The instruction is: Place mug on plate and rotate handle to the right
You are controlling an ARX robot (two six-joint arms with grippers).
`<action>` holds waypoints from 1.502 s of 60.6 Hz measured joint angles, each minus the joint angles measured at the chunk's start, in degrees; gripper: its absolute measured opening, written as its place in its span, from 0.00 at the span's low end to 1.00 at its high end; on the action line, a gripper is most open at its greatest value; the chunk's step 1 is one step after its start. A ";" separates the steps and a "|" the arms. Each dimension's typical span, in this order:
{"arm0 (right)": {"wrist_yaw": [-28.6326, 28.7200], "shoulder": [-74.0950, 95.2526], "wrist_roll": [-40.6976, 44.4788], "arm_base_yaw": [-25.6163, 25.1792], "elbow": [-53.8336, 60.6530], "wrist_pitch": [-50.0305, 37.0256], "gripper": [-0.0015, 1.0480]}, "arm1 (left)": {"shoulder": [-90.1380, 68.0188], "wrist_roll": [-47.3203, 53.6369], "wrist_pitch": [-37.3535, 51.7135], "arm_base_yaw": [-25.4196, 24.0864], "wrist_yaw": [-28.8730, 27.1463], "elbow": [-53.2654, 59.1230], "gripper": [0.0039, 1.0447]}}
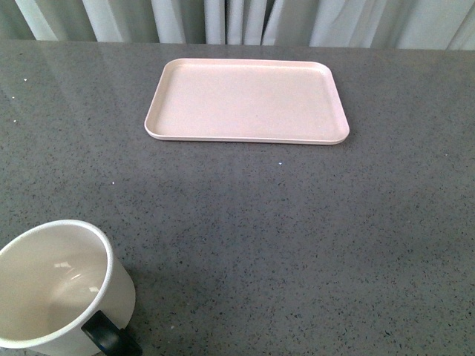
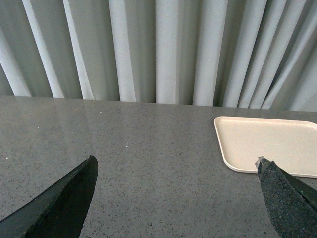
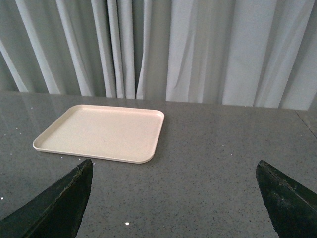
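Observation:
The white mug (image 1: 56,293) stands upright at the near left corner of the front view, its black handle (image 1: 110,337) pointing toward the near edge and slightly right. The pale pink plate (image 1: 247,101) lies bare at the far middle of the table, well apart from the mug. It also shows as the plate (image 2: 270,144) in the left wrist view and the plate (image 3: 101,132) in the right wrist view. My left gripper (image 2: 176,163) is open over bare table. My right gripper (image 3: 173,166) is open too, short of the plate. Neither arm shows in the front view.
The grey speckled table (image 1: 282,237) stretches between mug and plate. Pale pleated curtains (image 1: 237,18) hang along the table's far edge.

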State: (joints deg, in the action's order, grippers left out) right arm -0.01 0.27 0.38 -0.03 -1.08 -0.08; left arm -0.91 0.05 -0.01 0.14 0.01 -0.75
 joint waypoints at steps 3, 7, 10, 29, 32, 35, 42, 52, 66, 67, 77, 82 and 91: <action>0.00 0.00 0.00 0.00 0.00 0.00 0.91 | 0.00 0.00 0.00 0.00 0.00 0.00 0.91; 0.00 0.00 0.00 0.00 0.00 0.00 0.91 | 0.00 0.00 0.00 0.00 0.00 0.00 0.91; 0.00 0.00 0.00 0.00 0.00 0.00 0.91 | 0.00 0.00 0.00 0.00 0.00 0.00 0.91; 0.00 0.00 0.00 0.00 0.00 0.00 0.91 | 0.00 0.00 0.00 0.00 0.00 0.00 0.91; 0.00 0.00 0.00 0.00 0.00 0.00 0.91 | 0.00 0.00 0.00 0.00 0.00 0.00 0.91; 0.00 0.00 0.00 0.00 0.00 0.00 0.91 | 0.00 0.00 0.00 0.00 -0.02 0.00 0.91; 0.00 0.00 0.00 0.00 0.00 0.00 0.91 | 0.00 0.00 0.00 0.00 0.00 -0.02 0.91; 0.04 0.00 0.00 0.00 0.00 0.00 0.91 | -14.14 -2.08 -21.11 -2.08 0.70 -10.01 0.91; 0.00 0.00 0.00 0.00 0.00 0.00 0.91 | -36.28 5.57 -25.20 -6.75 7.37 -19.47 0.91; 0.00 0.00 0.00 0.00 0.00 0.00 0.91 | -37.16 6.45 -25.07 -7.02 7.76 -19.78 0.91; 0.02 0.00 0.00 0.00 0.00 0.00 0.91 | -44.59 13.44 -24.41 -8.68 9.20 -22.82 0.91; 0.00 0.00 0.00 0.00 0.00 0.00 0.91 | -47.43 16.06 -24.33 -8.63 9.44 -24.28 0.91; 0.00 0.00 0.00 0.00 0.00 0.00 0.91 | -53.62 18.86 -23.30 -4.87 10.51 -27.36 0.91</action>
State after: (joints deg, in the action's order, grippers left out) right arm -0.01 0.27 0.38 -0.03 -1.08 -0.08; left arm -54.52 18.92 -23.31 -4.73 10.52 -28.12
